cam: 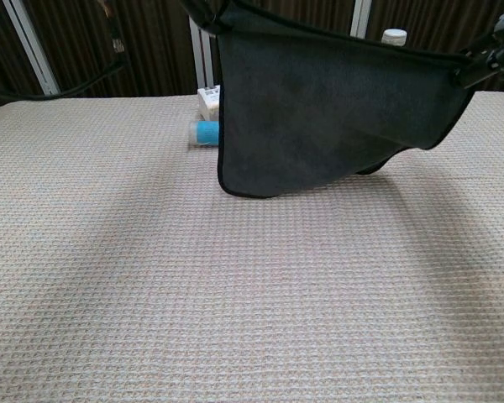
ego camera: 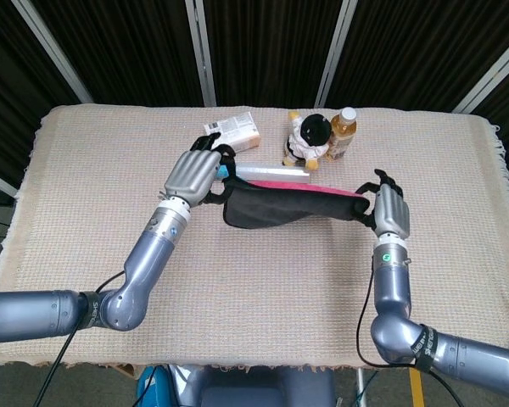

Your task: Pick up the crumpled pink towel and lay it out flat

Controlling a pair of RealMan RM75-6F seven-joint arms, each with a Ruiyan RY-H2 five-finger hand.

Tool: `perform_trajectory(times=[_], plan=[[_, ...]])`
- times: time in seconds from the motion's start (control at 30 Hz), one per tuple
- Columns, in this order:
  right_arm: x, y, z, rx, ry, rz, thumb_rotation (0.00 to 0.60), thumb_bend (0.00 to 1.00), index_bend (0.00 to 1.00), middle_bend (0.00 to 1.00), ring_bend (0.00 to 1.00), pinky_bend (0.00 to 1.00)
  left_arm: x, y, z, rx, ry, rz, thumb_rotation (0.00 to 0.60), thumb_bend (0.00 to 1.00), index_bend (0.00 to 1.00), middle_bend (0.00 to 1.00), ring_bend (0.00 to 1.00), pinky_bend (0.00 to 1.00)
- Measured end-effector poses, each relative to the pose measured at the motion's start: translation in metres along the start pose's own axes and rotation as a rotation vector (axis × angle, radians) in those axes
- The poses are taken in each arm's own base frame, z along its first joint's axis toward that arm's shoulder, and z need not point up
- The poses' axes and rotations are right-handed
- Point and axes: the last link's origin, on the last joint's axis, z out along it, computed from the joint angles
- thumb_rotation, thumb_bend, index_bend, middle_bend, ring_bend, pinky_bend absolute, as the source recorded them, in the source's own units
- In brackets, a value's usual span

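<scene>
The towel point(ego camera: 280, 203) hangs stretched in the air between my two hands; its near side is dark grey and a pink edge shows along the top. My left hand point(ego camera: 192, 174) grips its left corner and my right hand point(ego camera: 390, 210) grips its right corner. In the chest view the towel point(cam: 328, 109) hangs as a dark sheet above the table, its lower left corner lowest, clear of the cloth. Of the hands, that view shows only dark fingers at the top left corner point(cam: 203, 12) and at the right edge point(cam: 487, 59).
A beige woven cloth point(ego camera: 263, 288) covers the table. At the back stand a small box point(ego camera: 233, 130), a blue-capped tube point(ego camera: 271, 172), a plush toy point(ego camera: 307, 137) and a bottle of amber drink point(ego camera: 343, 130). Dark curtains and metal posts rise behind.
</scene>
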Motion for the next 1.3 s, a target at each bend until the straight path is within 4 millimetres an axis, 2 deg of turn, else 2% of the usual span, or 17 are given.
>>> perform_trajectory(times=[0.13,0.43,0.57,0.93,1.3], plan=[[-0.014,0.009,-0.016,0.016,-0.045,-0.029,0.6,0.62,0.57,0.11,0.0,0.0,-0.016,-0.01,-0.016,0.001,-0.035,-0.029,0.6,0.55,0.61,0.24,0.0,0.06],[-0.028,0.026,-0.042,0.018,-0.093,-0.042,0.6,0.62,0.57,0.11,0.0,0.0,-0.03,-0.031,-0.049,0.012,-0.073,-0.103,0.6,0.55,0.61,0.24,0.02,0.06],[-0.029,0.033,-0.05,0.012,-0.103,-0.041,0.6,0.62,0.57,0.11,0.0,0.0,-0.036,-0.035,-0.063,0.0,-0.095,-0.122,0.6,0.55,0.61,0.24,0.02,0.06],[-0.023,0.044,-0.077,0.022,-0.11,-0.042,0.6,0.62,0.57,0.11,0.0,0.0,-0.043,-0.028,-0.094,-0.069,-0.135,-0.152,0.6,0.55,0.61,0.24,0.02,0.06],[-0.029,0.071,-0.106,0.008,-0.14,-0.072,0.6,0.62,0.57,0.11,0.0,0.0,-0.057,-0.044,-0.127,-0.07,-0.179,-0.155,0.6,0.55,0.61,0.24,0.02,0.06]])
